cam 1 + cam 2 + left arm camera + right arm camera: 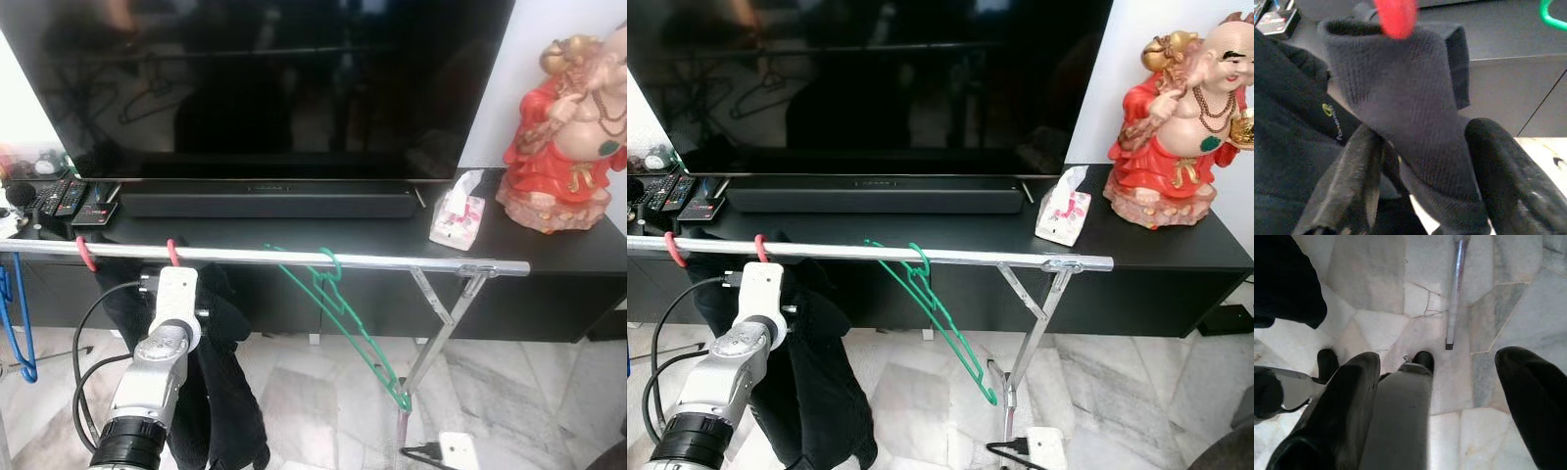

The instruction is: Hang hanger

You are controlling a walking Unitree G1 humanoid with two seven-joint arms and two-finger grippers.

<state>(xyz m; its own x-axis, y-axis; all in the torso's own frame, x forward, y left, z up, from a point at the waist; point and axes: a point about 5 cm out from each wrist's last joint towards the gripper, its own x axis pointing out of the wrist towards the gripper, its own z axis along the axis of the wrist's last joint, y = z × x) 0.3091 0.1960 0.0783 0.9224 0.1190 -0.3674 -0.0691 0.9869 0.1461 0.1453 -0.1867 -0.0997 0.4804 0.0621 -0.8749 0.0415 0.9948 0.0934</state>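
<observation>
Black cloth sits right between your left gripper's fingers, which stand apart on either side of it and have not yet closed on it. From the head views, that left arm is raised to the rail, its wrist just under a red hanger's hook, with the dark garment draping down from it. A second red hook sits a little further along the rail to the left.

Your green hanger is hooked on the rail near its middle, but it hangs skewed, its long lower end dropping towards the rack's leg. It looks like thin plastic: light, stiff, a bit slick, and likely to swing or twist if nudged. Take it just below the hook, where the neck is thickest, and level it gently.

Your right gripper is moving over the marble floor, fingers spread wide, holding nothing.

Mind the garment: soft and loose, it could drag on the rail if you pull
</observation>
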